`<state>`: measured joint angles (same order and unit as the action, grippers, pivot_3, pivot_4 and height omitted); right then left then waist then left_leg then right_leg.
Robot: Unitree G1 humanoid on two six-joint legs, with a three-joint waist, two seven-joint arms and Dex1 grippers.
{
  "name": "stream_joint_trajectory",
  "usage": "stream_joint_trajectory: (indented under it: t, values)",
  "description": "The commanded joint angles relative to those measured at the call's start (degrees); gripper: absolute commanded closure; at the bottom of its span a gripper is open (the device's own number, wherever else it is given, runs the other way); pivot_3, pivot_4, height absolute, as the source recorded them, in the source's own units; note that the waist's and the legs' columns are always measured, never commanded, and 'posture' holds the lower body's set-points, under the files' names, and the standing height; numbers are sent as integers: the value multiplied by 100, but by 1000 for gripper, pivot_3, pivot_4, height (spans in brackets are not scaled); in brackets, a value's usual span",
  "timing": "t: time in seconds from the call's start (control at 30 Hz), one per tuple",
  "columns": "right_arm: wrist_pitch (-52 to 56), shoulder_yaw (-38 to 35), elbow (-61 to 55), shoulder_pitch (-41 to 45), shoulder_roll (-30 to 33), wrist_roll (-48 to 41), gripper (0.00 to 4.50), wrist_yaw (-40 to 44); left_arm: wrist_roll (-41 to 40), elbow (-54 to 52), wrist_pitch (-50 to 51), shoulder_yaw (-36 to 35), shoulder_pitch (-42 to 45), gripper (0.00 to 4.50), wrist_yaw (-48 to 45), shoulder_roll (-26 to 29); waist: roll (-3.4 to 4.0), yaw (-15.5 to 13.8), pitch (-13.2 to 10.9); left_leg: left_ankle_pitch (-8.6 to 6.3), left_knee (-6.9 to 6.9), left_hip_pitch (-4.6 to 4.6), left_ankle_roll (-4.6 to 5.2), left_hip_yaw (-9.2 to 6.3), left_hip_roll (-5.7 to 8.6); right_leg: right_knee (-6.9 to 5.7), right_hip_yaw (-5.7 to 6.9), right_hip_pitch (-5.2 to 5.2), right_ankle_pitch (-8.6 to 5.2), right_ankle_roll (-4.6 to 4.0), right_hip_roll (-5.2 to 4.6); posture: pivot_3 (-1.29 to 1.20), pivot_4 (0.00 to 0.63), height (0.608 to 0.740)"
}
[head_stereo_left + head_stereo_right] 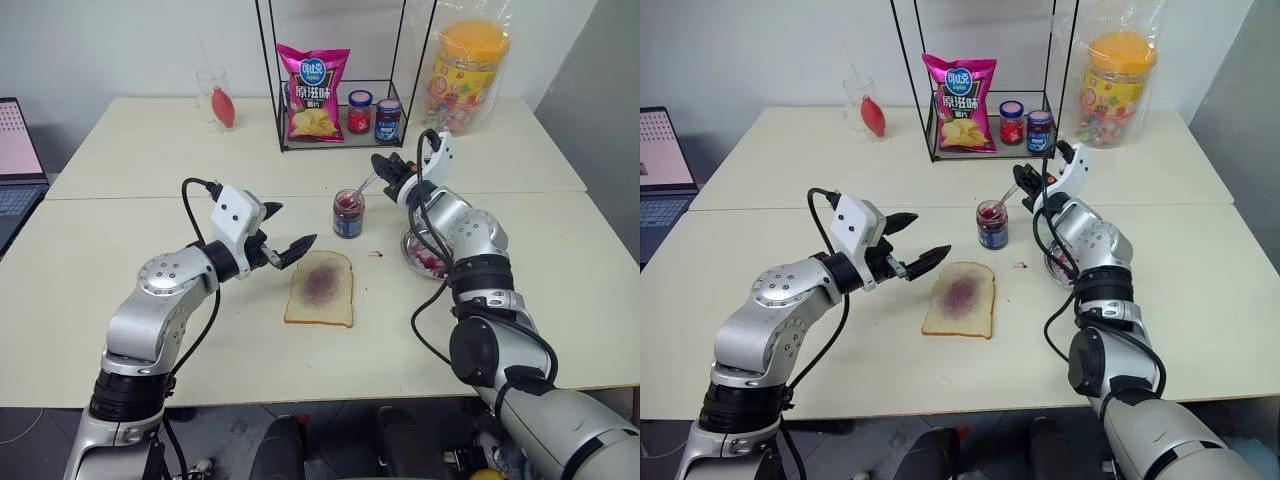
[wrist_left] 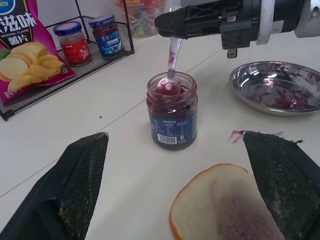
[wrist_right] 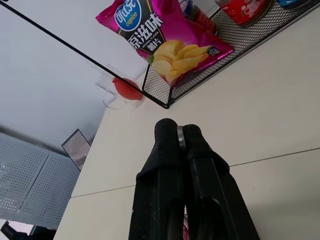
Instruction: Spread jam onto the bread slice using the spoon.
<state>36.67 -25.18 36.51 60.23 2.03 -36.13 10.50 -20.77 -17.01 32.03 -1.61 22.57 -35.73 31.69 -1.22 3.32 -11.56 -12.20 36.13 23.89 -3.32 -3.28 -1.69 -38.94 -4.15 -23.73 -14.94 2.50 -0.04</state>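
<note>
Cream table [image 1: 150, 290], jam [image 2: 171, 102] jar with spoon [image 2: 170, 70] clenched by right end effector [image 1: 385, 170]; left end effector [image 1: 290, 232] released.

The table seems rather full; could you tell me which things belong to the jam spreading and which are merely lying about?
In use:
- jam in its open jar
- spoon, bowl in the jar, gripped by the right gripper
- bread slice

Lying about:
- chip bag
- red-labelled jar
- blue-lidded jar
- metal dish
- candy tub
- laptop
</note>
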Motion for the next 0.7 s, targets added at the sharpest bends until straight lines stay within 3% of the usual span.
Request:
stream_joint_trajectory:
  t: [0.03,0.7]
  values:
    - [-2,-147,-86,245,46,-236,4493,-72,44,-39,-110,19,114,0,-13,-20,0,0,0,0,0,0,0,0,0,0,0,0,0,0,0,0,150,740]
    - [134,-568,7,341,61,-767,4493,-418,117,162,-314,2,109,0,-62,-52,0,0,0,0,-1,1,0,1,0,1,0,0,0,0,0,0,150,740]
